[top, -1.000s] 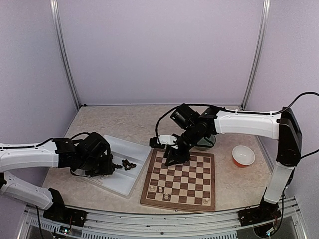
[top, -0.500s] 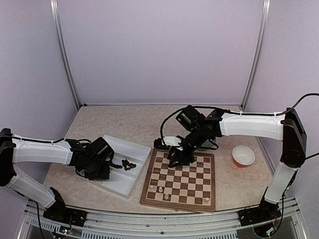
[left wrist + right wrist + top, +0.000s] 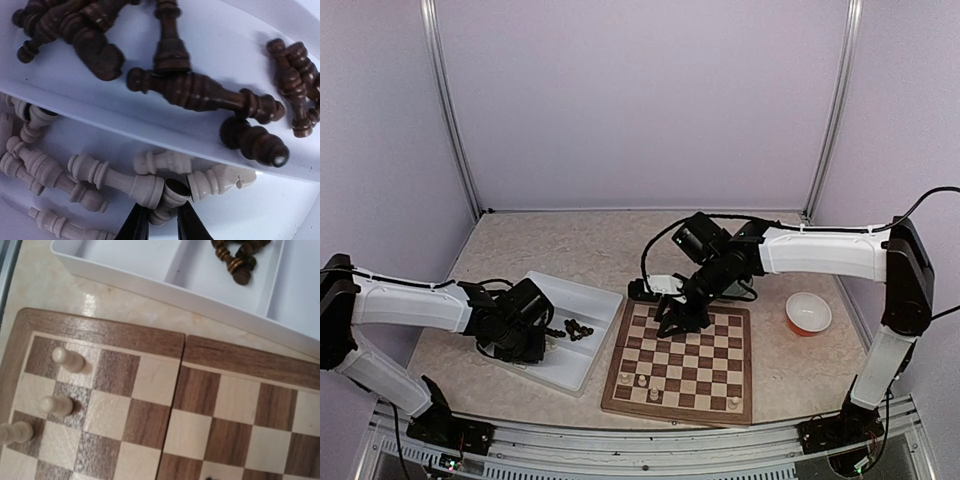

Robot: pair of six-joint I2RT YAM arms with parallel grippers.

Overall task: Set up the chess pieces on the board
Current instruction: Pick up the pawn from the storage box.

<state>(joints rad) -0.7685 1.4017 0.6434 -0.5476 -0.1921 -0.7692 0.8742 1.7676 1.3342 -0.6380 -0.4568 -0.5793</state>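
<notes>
Reaching out now: the left gripper (image 3: 525, 338) has sunk lower and a touch nearer over the white tray (image 3: 592, 302), its arm stretched flatter. The right gripper (image 3: 678, 320) is holding still over the far side of the board (image 3: 110, 337).

Down into the tray on the left wrist view. Cream-white chess pieces (image 3: 100, 175) lie tumbled on their sides in one compartment, all turned stems, ringed collars and round bases. Across a raised white divider (image 3: 125, 125), the dark brown pieces (image 3: 200, 92) are heaped the same way, glossy under the light. The left jaws are drawn in narrow, one fingertip (image 3: 137, 225) on either side of a small cream piece (image 3: 170, 197). Whether they actually pinch it, can't tell from here.

Over to the board: it sits on the beige tabletop (image 3: 540, 250) just right of the tray, near the middle. It shows tan and dark brown checks inside a brown rim, with a seam running across it. Three cream pawns (image 3: 55, 405) stand upright on squares by the near left corner. The overhead view shows another cream figure (image 3: 733, 403) on the near row toward the right.

The right gripper hovers over the far left squares. Its jaws are lost against the dark wrist, so apart or together can't be told. An orange bowl (image 3: 808, 313) sits right of the board.
</notes>
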